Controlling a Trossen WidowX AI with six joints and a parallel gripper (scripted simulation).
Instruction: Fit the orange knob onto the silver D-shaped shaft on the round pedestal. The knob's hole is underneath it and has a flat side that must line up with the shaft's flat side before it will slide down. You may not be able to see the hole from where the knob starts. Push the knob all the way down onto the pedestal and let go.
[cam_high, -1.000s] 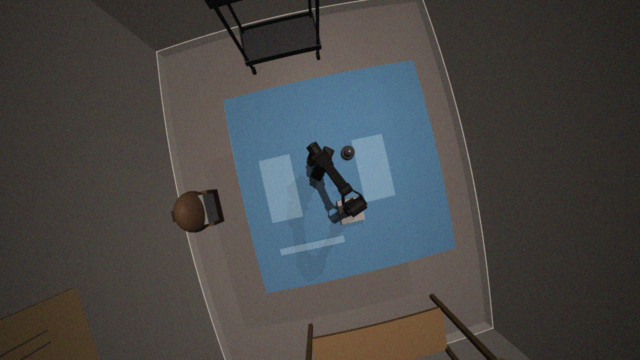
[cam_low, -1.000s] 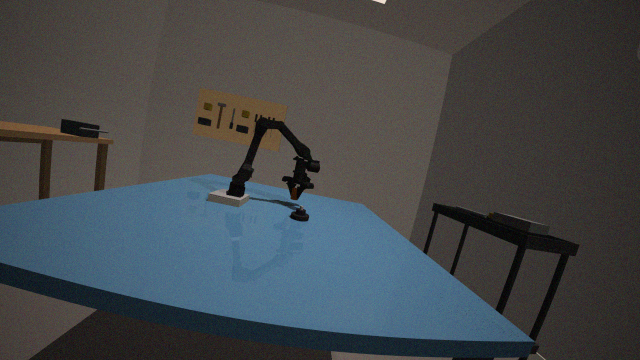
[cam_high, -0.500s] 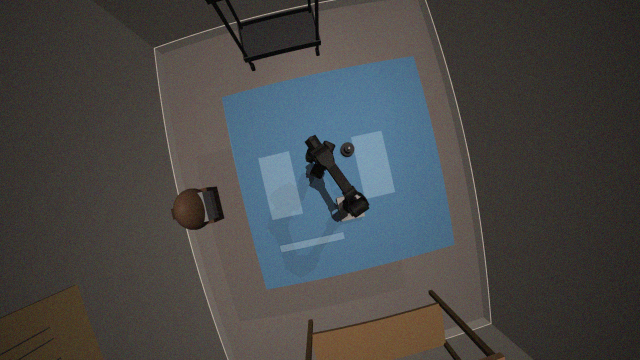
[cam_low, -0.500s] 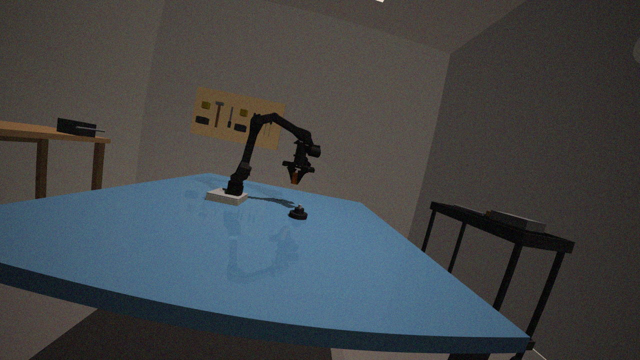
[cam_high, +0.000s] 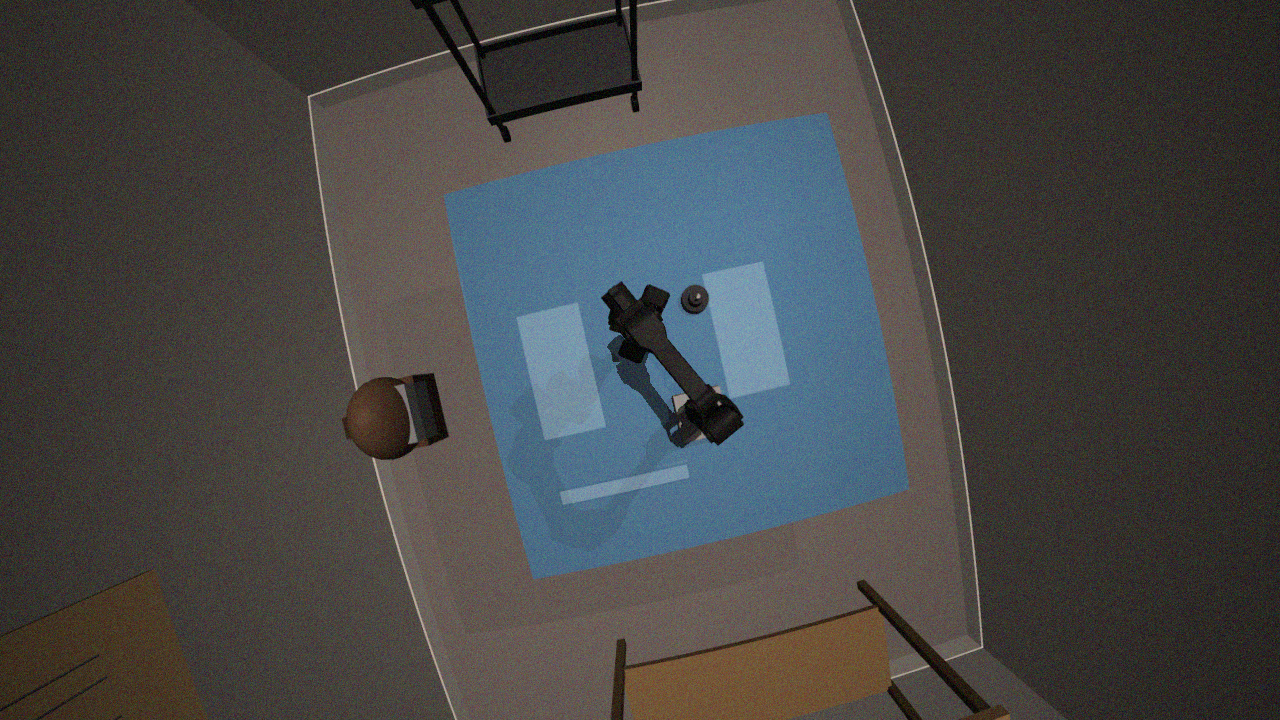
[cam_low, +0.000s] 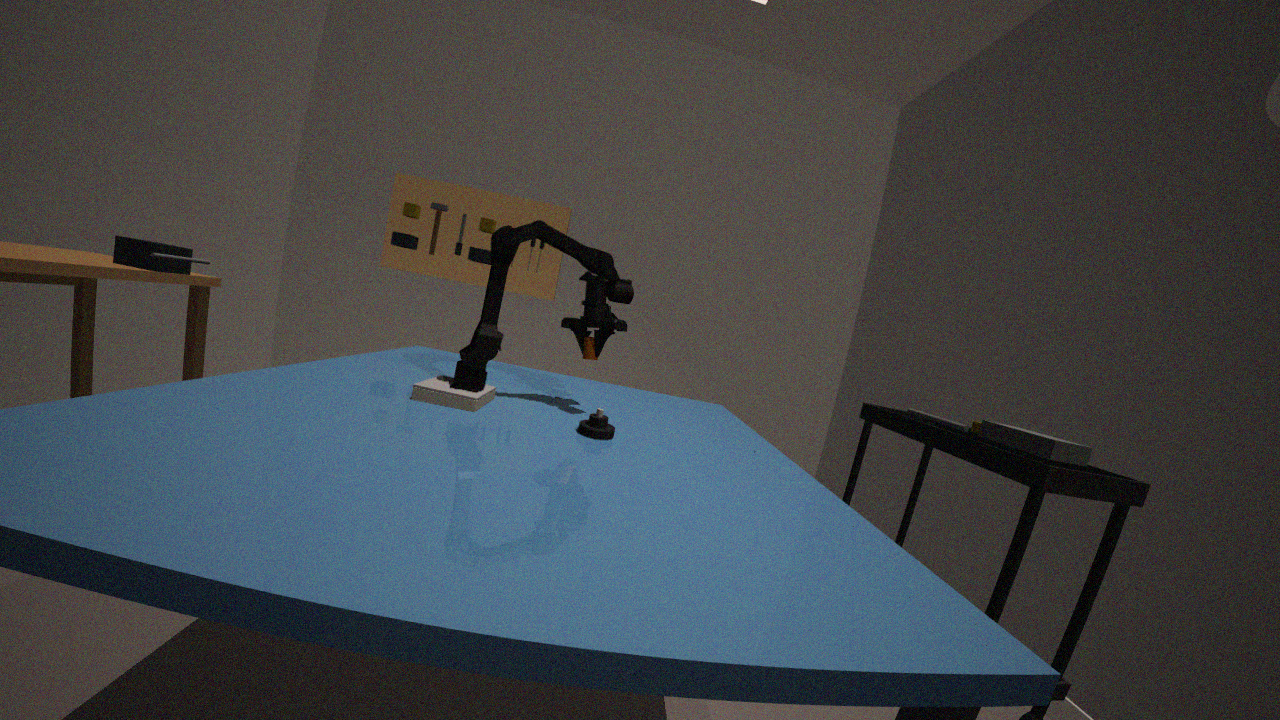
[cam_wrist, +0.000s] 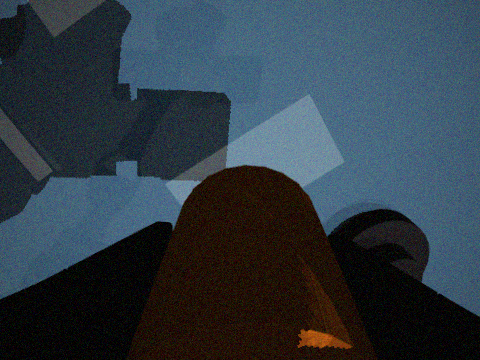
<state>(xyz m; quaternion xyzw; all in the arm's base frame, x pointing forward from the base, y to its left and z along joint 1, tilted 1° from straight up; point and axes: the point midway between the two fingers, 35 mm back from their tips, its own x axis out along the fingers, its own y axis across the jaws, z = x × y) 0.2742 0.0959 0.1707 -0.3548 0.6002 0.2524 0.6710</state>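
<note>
One gripper (cam_low: 590, 344) | half-open, clamped on orange knob (cam_low: 588, 346) | raised above table (cam_low: 358, 465)

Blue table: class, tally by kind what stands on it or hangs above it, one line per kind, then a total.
Robot arm on white base plate: 1
Orange knob, shut in the gripper above the table: 1
Round pedestal with silver shaft: 1
Total: 3

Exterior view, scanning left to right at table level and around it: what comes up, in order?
Wooden side table with a dark box on it → arm's white base plate → claw shut on the orange knob → black metal stand at the far right.
</note>
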